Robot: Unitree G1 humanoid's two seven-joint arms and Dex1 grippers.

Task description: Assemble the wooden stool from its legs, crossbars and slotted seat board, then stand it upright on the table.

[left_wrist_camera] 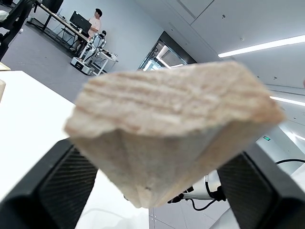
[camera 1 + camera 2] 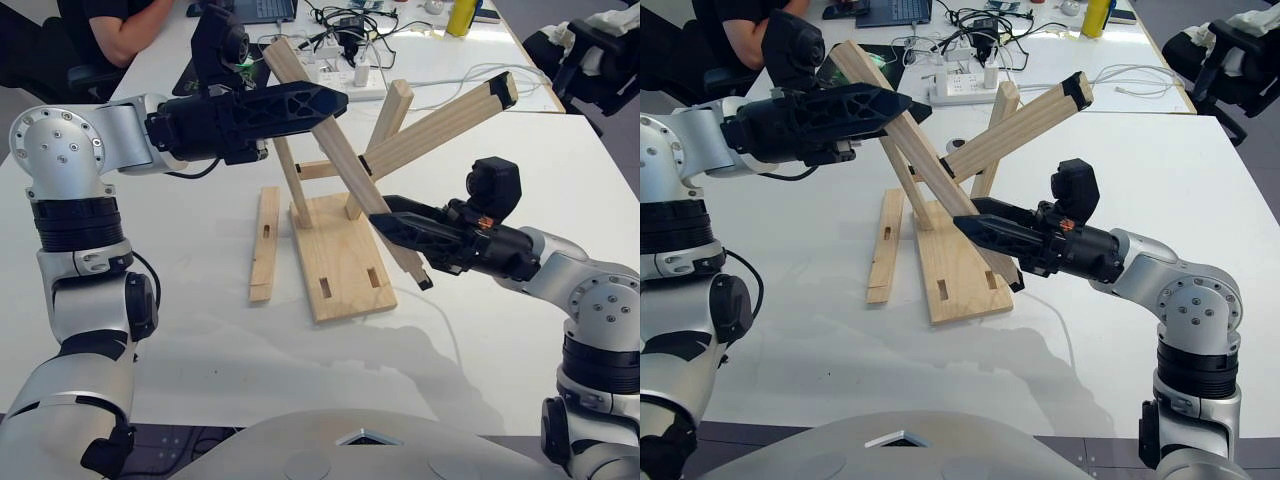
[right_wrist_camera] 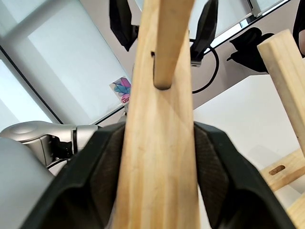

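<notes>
Left gripper: The left gripper (image 2: pixel 322 102) is clamped on the upper stretch of the long leg (image 2: pixel 345 165), high over the table (image 2: pixel 200 330). In the wrist view its black fingers (image 1: pixel 66 186) press on either side of the leg's cut end.

Right gripper: The right gripper (image 2: pixel 398 228) is closed on the same leg near its lower end. Its fingers (image 3: pixel 102 167) hug both faces of the wood.

Long leg: It is held between the two arms at a steep tilt, with the top toward the far left. Its dark-tipped foot is by the right edge of the seat board (image 2: pixel 340 265); whether it touches down cannot be told.

Rounded bar: In the right wrist view a rounded bar (image 3: pixel 164 43) sits with its end in a slot of the long leg.

Crossbar: A black-capped crossbar slants up toward the robot's right and is joined by its end to the long leg at mid-length.

Second leg: A second leg (image 2: pixel 388 115) leans behind the joint, its foot at the board's far edge.

Slim bar: A slim bar (image 2: pixel 288 180) rises tilted from the board's far-left corner.

Seat board: It lies flat mid-table, with two slots showing near its front edge.

Loose leg: A loose leg (image 2: pixel 265 245) lies flat just beside the board's left edge, slot up.

Background: A power strip (image 2: pixel 335 65) with tangled cables and a yellow bottle (image 2: pixel 462 15) sit on the far table.
</notes>
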